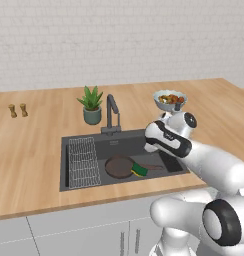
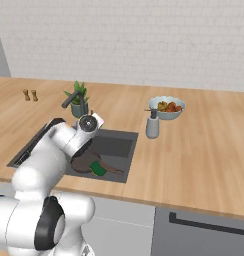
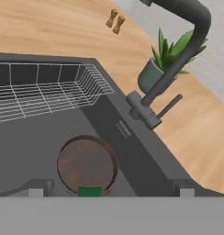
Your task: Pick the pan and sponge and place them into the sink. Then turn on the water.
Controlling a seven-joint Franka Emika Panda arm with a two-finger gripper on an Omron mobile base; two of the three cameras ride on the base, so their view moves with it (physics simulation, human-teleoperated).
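Pan (image 1: pixel 119 166) and sponge (image 1: pixel 140 170) both lie in the sink (image 1: pixel 76 145) at centre frame, sponge touching the pan's rim; fingers (image 3: pixel 111 190) spread wide, holding nothing. Tap (image 3: pixel 178 59), upper right of the hand view, runs no water: that's what's left

the white arm (image 1: pixel 204 160) bends toward 10 o'clock in the left base view, its tool (image 3: pixel 111 190) with jaws spread wide, holding nothing.

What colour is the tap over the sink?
Dark grey, almost black. The tap shows best in the hand view.
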